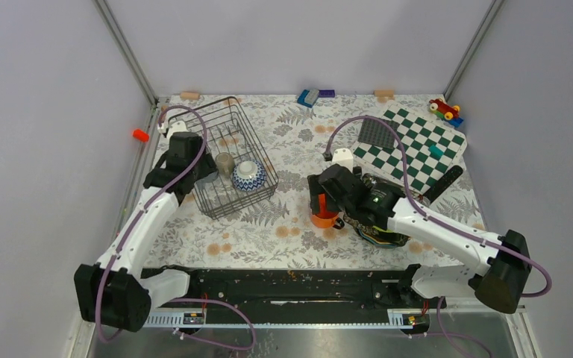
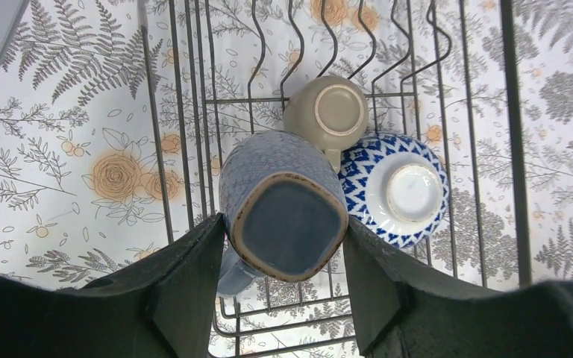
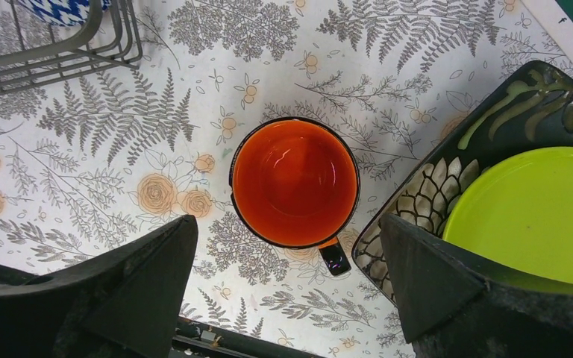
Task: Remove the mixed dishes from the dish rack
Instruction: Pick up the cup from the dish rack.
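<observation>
Left wrist: left fingers (image 2: pixel 186 291) grip blue-grey cup (image 2: pixel 283 224), base up, axis tilted; right fingers (image 3: pixel 142 276) wide.

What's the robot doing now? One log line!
left gripper: shut on blue mug above dish rack | right gripper: open over orange mug on table | grey cup, patterned bowl: in rack

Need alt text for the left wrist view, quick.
The left hand grips a blue mug, bottom up, above the rack. Just beyond it sit an upturned grey cup and a blue-patterned bowl, also bottom up.
</observation>
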You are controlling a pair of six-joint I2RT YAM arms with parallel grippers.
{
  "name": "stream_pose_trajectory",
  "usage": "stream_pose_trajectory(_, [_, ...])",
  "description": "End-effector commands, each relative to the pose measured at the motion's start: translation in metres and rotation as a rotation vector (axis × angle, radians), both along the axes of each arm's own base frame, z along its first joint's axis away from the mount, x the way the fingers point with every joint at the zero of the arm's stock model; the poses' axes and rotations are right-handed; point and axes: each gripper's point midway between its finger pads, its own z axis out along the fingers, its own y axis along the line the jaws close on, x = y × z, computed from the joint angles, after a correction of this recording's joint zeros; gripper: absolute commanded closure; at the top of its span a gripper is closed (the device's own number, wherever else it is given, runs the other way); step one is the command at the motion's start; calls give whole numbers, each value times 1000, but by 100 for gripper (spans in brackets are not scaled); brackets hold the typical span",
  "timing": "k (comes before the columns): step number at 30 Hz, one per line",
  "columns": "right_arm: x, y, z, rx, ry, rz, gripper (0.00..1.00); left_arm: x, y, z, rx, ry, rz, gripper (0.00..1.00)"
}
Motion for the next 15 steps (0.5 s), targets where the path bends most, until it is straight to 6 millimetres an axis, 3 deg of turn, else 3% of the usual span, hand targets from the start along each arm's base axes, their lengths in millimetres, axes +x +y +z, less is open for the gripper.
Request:
stream_pose_trajectory(1, [7, -2, 20, 83, -86, -36, 0, 3, 0, 42, -42, -181, 3, 100])
stream_pose_trajectory(9, [5, 6, 45, 248, -197, 23, 0, -15, -10, 88, -134, -358, -41, 100])
stream_pose_trajectory(15, [-15, 46, 70, 492, -249, 235, 1, -29, -49, 124, -325, -514, -218, 100])
